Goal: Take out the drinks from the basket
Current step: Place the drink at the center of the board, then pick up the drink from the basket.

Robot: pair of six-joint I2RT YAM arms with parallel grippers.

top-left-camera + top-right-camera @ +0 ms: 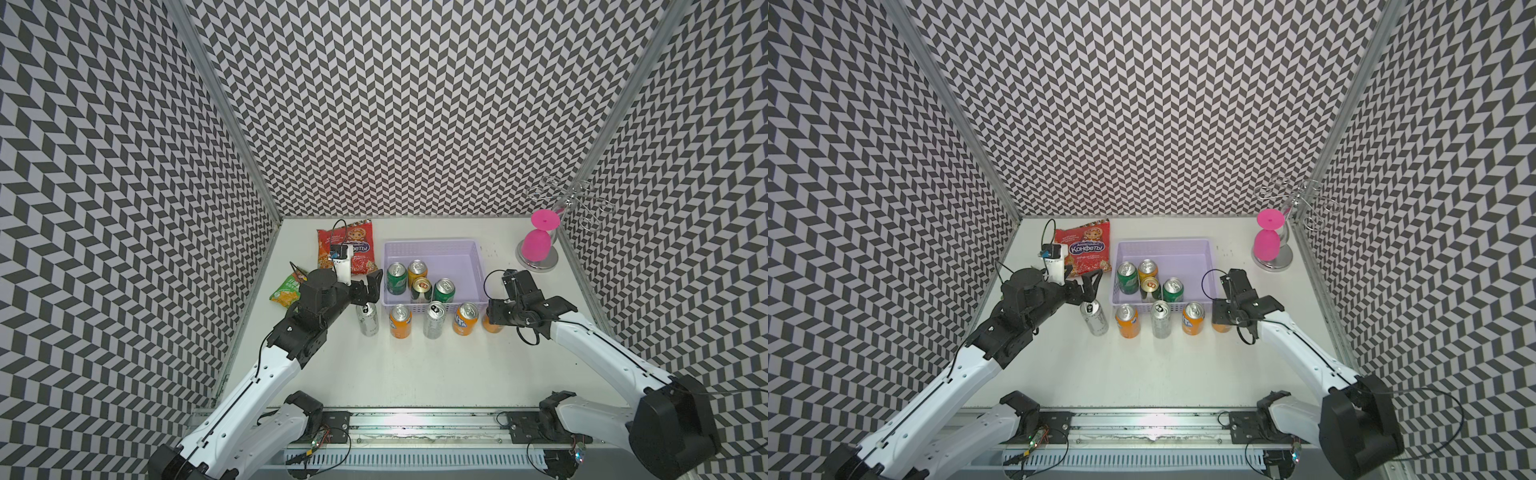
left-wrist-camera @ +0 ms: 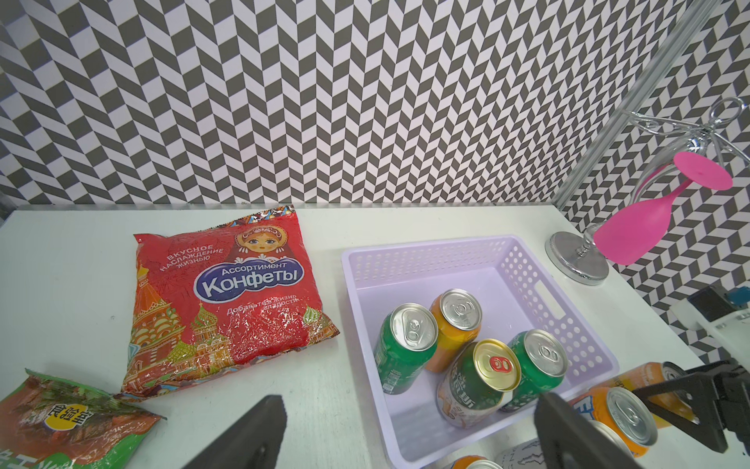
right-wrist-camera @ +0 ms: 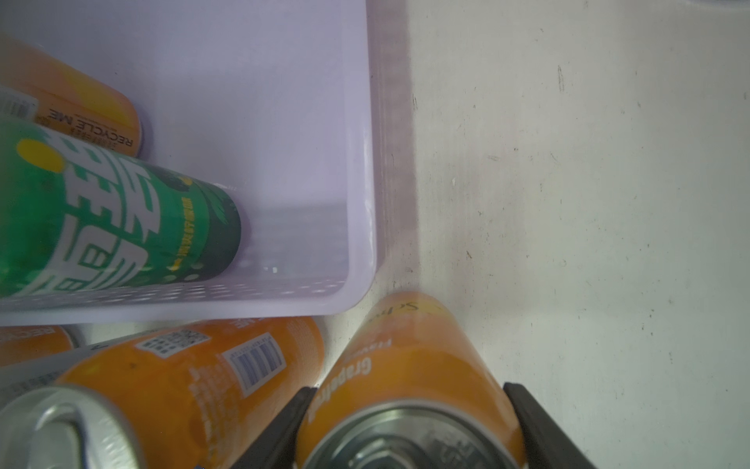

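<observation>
Lavender in colour, the basket (image 1: 432, 246) stood toward the back of the white table (image 1: 415, 374). You had four of the drinks inside it, upright and crowded in its near left part: a green can (image 1: 396, 277), an orange can (image 1: 417, 271), a gold-topped can (image 1: 421, 288) and a second green can (image 1: 444, 289).

Five more cans stood outside in one row, just before the near wall of the basket: the left-end silver can (image 1: 367, 319), the next orange can (image 1: 400, 321), the middle silver can (image 1: 434, 320), the fourth orange can (image 1: 465, 319) and the last orange can (image 3: 410, 377).

Your right jaws were closed on the last orange can, with one finger (image 3: 290, 422) pressed on each side near its top. This can was upright just beside the near right corner of the basket. You could not tell if its bottom touched the table.

Your left jaws were wide open and held nothing. They hung over the left-end silver can, near the basket's near left corner, and the two dark fingers (image 2: 251, 434) were far apart.

To the left of the basket lay a red candy bag (image 2: 227, 325) and a green snack bag (image 2: 61, 422). At the back right, a pink goblet (image 1: 536, 247) hung upside down on a chrome stand (image 1: 540, 266).
</observation>
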